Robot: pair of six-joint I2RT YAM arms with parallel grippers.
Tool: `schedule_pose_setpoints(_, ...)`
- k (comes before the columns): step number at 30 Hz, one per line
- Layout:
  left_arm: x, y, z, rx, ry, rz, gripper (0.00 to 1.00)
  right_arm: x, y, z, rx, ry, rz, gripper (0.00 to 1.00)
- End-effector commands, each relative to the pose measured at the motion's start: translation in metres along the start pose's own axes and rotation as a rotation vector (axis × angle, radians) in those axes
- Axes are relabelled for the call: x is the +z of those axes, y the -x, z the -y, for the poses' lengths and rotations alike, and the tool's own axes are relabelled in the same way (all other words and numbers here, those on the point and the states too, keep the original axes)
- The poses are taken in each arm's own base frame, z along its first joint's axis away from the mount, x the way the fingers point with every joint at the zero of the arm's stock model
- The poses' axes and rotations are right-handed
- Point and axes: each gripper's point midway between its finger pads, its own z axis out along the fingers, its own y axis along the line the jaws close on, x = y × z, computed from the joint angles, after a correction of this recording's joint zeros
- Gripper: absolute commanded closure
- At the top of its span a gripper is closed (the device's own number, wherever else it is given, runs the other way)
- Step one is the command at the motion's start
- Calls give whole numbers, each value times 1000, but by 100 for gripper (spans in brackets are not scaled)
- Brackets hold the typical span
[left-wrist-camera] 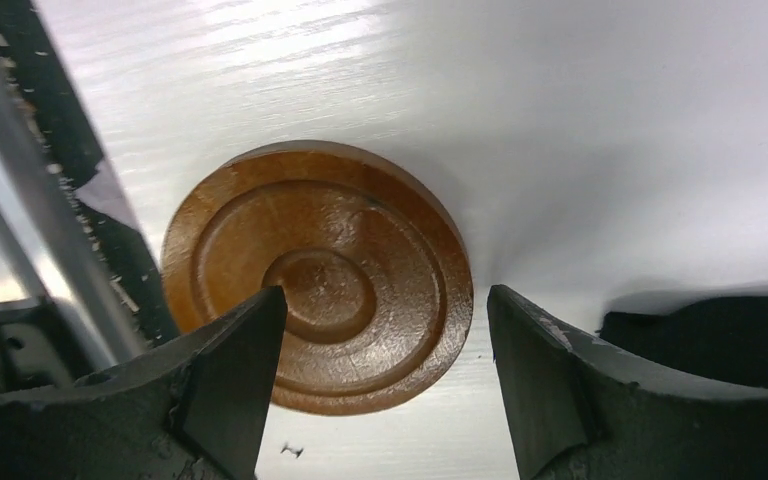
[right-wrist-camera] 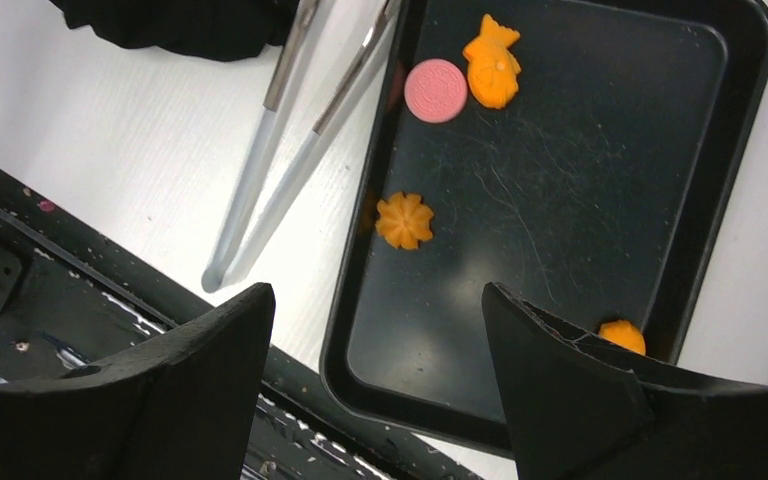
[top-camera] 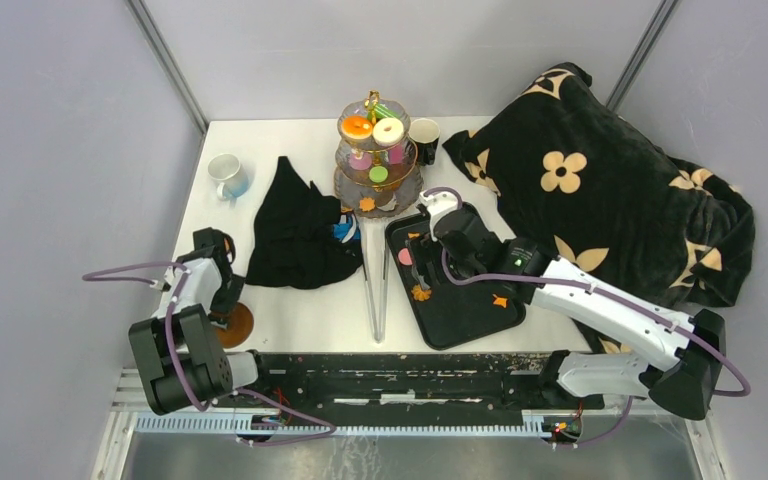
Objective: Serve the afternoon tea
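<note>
A three-tier stand (top-camera: 378,172) at the table's back holds an orange ring donut (top-camera: 357,127), a white ring donut (top-camera: 388,131), and pink and green discs. On the black tray (top-camera: 468,325) lie a pink disc (right-wrist-camera: 436,90), an orange fish-shaped cookie (right-wrist-camera: 492,62), an orange flower cookie (right-wrist-camera: 404,220) and another orange piece (right-wrist-camera: 623,336). My right gripper (right-wrist-camera: 380,385) hovers open and empty over the tray's left side; it also shows in the top view (top-camera: 428,250). My left gripper (left-wrist-camera: 388,390) is open and empty just above a brown wooden coaster (left-wrist-camera: 320,275).
Metal tongs (top-camera: 375,290) lie left of the tray. A black cloth (top-camera: 300,225) sits mid-table. A blue-white mug (top-camera: 228,175) is at the left and a dark mug (top-camera: 423,133) beside the stand. The black flowered blanket (top-camera: 600,180) fills the right.
</note>
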Motion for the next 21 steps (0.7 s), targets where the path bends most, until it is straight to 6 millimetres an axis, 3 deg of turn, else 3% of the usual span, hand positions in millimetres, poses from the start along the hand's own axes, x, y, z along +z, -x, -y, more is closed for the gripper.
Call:
schedule_pose_setpoints(1, 13, 3, 22, 26, -117, 10, 19, -14, 0, 14, 1, -49, 26, 18)
schedule_pose_setpoints(6, 12, 12, 55, 55, -268, 33, 19, -17, -2, 25, -2, -97, 29, 18)
schedule_pose_setpoints(16, 22, 57, 100, 106, -195, 40, 14, -16, -11, 37, 59, -148, 63, 18)
schedule_pose_setpoints(21, 25, 74, 130, 103, -253, 75, 17, -17, -10, 45, 56, -184, 62, 18)
